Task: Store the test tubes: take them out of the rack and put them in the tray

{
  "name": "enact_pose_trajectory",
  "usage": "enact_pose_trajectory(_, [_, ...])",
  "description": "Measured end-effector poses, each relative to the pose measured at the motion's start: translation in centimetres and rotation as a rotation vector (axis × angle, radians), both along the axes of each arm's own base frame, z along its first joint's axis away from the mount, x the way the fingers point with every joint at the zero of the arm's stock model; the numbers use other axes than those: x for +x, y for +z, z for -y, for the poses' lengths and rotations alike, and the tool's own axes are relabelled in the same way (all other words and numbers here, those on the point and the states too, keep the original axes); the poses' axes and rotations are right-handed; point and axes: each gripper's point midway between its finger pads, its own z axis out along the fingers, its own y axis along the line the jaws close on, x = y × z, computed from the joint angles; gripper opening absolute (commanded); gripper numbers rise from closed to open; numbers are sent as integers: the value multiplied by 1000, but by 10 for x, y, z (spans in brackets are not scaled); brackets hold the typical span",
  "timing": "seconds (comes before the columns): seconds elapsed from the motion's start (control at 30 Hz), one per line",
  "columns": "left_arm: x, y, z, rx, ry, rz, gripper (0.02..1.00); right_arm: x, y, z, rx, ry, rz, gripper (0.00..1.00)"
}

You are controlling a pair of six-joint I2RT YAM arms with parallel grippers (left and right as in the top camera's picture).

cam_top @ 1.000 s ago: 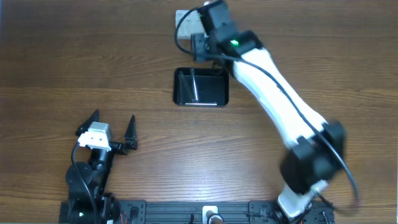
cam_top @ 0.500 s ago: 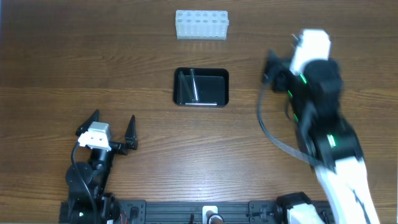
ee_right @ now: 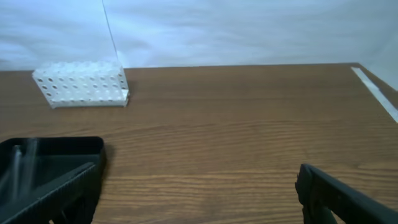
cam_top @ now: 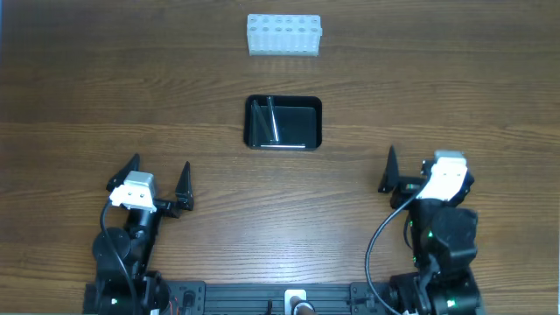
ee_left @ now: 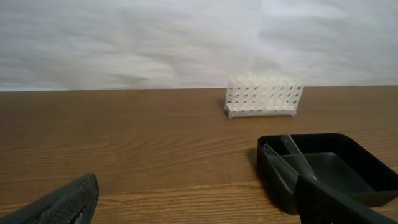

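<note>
1. Quick count: one rack, one tray, two test tubes and two tools, all on one desk [cam_top: 131,79] of brown, streaky wood grain.
2. The test tubes [ee_left: 297,155] are two slim, clear, glassy cylinders. They lie inside the tray, in its left half, close together and roughly parallel, running from the far side toward the near side. Whether they touch each other, I cannot tell.
3. The tray [cam_top: 315,122] is black and rectangular with rounded corners, low walls and a smooth, slightly shiny floor. It sits mid-desk, between the rack and the two arms.
4. The rack [cam_top: 283,35] is a white, faintly translucent block. Its top has rows of round wells and its long side is dotted with a grid of small holes. It stands upright at the far side of the desk, straight beyond the tray and well apart from it.
5. The left tool [cam_top: 159,168] is released, its dark pointed fingers spread wide with nothing between them. It sits low at the near left, well apart from the tray.
6. The right tool [ee_right: 198,180] is released too, fingers wide and gripping nothing, at the near right, well apart from the tray.
</note>
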Motion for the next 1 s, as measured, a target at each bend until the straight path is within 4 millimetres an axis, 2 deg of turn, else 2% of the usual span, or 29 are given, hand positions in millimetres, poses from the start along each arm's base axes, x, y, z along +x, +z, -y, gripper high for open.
enact_pose_trajectory(0.47, [0,0,0,0,0,0,1000,-8,-50,6,-11,-18,53,993])
enact_pose_trajectory(0.63, [0,0,0,0,0,0,1000,-4,-55,3,-29,-1,93,985])
enact_pose_trajectory(0.77, [0,0,0,0,0,0,1000,-1,-47,-1,-55,24,148,993])
enact_pose_trajectory(0.87, [0,0,0,0,0,0,1000,0,-52,-2,-72,32,138,993])
enact_pose_trajectory(1.0, [0,0,0,0,0,0,1000,0,-52,4,-80,10,139,991])
